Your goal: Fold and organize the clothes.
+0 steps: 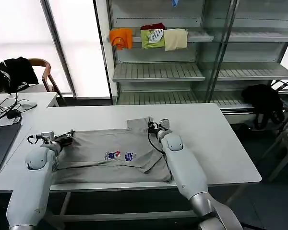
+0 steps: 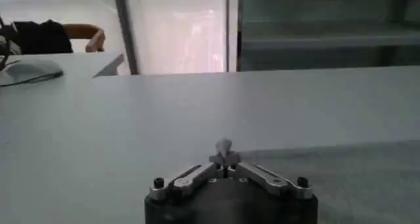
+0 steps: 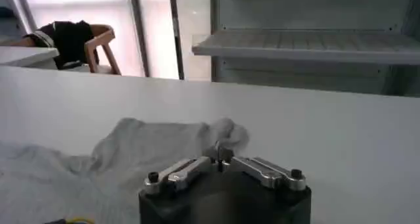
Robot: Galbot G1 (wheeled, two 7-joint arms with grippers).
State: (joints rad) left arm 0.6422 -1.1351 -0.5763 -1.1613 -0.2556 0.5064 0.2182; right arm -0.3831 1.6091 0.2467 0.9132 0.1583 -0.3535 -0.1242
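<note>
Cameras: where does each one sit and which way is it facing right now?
Head view: high on the robot, looking down at the shirt on the table; both arms show.
Left wrist view: low behind the left gripper, facing across the table.
Right wrist view: behind the right gripper, facing the shirt's bunched edge and the shelves.
All share the table and the shirt.

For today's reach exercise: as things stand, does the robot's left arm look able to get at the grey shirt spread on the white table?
Probably yes. The left gripper already sits low at the grey shirt's left edge on the white table, with nothing between them. The right gripper is at the shirt's far edge, closed on it.
</note>
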